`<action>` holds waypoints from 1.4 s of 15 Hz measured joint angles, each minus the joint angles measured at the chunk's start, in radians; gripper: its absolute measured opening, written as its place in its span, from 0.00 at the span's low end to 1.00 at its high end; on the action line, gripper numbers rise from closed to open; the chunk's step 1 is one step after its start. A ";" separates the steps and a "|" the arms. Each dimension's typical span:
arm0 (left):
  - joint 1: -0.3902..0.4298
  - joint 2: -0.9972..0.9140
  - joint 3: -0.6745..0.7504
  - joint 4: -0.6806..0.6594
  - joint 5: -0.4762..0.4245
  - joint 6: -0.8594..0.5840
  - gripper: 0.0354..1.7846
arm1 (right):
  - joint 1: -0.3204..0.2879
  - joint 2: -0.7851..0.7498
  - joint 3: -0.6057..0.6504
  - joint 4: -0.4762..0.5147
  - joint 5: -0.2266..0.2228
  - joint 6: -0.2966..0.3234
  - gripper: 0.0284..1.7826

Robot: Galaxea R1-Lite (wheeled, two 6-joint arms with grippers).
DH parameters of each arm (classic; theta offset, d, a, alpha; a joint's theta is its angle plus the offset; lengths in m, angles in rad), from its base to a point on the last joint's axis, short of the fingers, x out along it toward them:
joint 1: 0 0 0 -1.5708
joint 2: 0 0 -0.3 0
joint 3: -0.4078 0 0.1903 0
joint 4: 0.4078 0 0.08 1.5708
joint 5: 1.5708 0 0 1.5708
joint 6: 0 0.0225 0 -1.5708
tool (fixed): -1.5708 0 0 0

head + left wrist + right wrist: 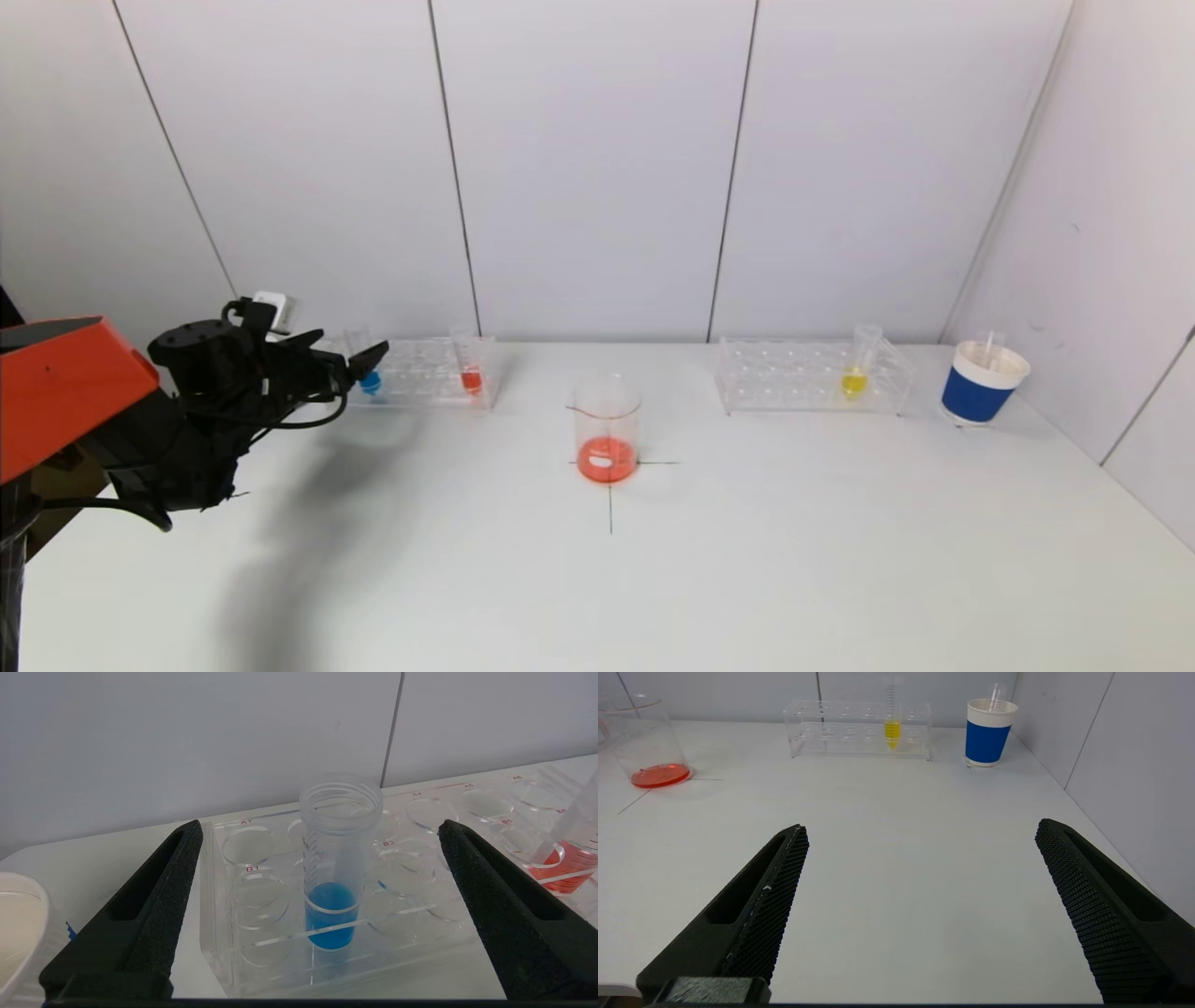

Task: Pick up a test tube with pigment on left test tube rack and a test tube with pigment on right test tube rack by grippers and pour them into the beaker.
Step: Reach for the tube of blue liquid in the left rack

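The clear left rack [425,373] holds a tube with blue pigment [371,381] and a tube with red pigment [471,377]. My left gripper [350,359] is open just in front of the blue tube [332,914], which stands upright in the rack [224,952] between the jaws without touching them. The red tube [572,863] stands further along. The clear right rack [812,378] holds a tube with yellow pigment [854,381]. A glass beaker [607,429] with orange-red liquid stands at the table's middle. My right gripper [920,858] is open and empty above bare table, out of the head view.
A blue-and-white paper cup [980,383] with a straw stands at the far right by the side wall. A white cup rim [18,933] shows beside the left rack in the left wrist view. The back wall runs just behind both racks.
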 joint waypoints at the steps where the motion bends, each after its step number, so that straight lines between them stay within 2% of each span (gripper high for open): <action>1: -0.001 0.001 -0.002 0.001 0.001 -0.001 0.99 | 0.000 0.000 0.000 0.000 0.000 0.000 0.99; 21: -0.015 0.020 -0.045 0.017 0.014 0.000 0.99 | 0.000 0.000 0.000 0.000 0.000 0.000 0.99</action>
